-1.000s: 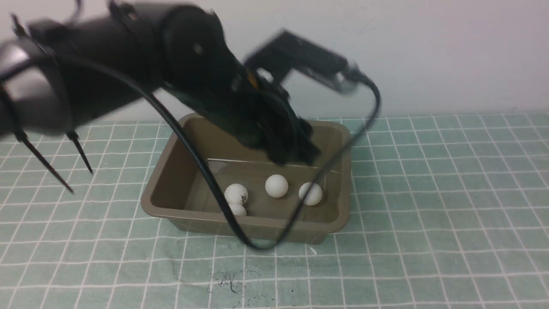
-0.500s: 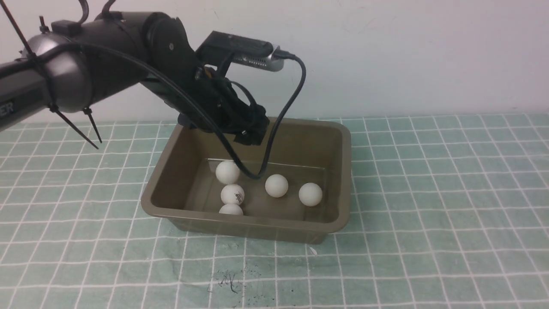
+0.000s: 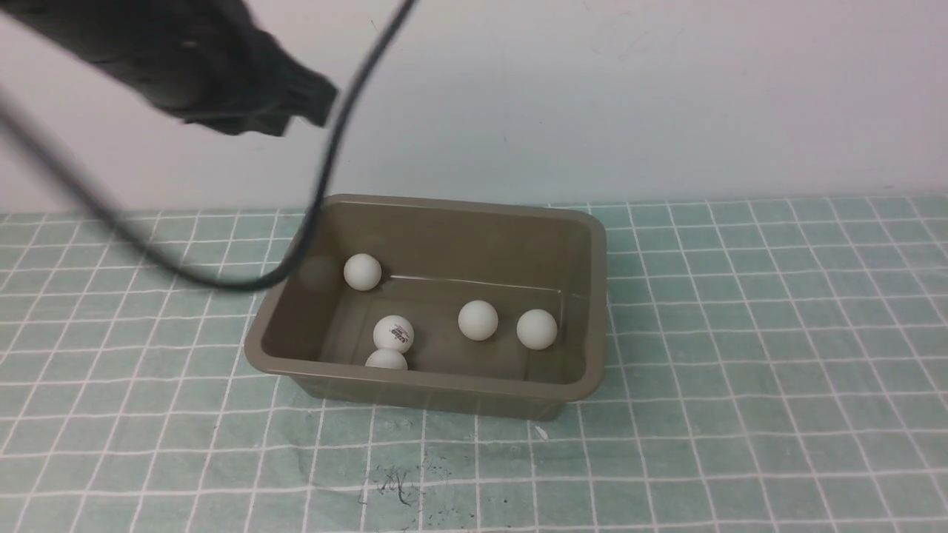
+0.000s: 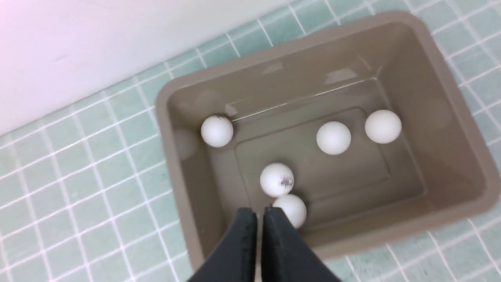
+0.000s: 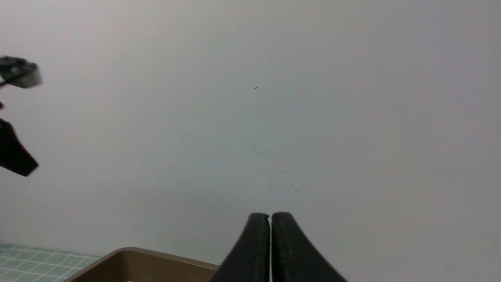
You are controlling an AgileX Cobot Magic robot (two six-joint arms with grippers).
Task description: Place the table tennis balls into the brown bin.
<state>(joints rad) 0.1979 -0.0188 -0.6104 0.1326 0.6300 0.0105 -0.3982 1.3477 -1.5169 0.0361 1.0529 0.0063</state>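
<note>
1. Desk [image 3: 740,333]: a green mat with a white grid covers it and carries the brown bin [image 3: 444,205]. No ball shows on the mat.

2. Brown bin: it stands upright near the rear wall [image 3: 666,96], mouth open upward. Its sloping sides confine anything that rolls, which is judged to be why the contents settle on the flat floor.

3. Left arm [image 3: 200,66]: blurred, it hangs high above and to the left of the bin, clear of the rim. The left jaws are pressed together and pinch nothing. The right jaws are likewise pressed together and empty, facing the wall above the bin.

4. Cable [image 3: 326,185]: it loops down from the left arm across the bin's far-left corner. Whether it touches the rim cannot be told. It is the only item near the opening.

5. Table tennis balls [image 3: 478,320]: all five lie inside the bin.
- One sits in the far-left corner [image 3: 362,272].
- The logo ball [image 3: 393,333] sits just beside the ball at the near wall [image 3: 386,360].
- Two sit toward the right.

The task is judged complete.
</note>
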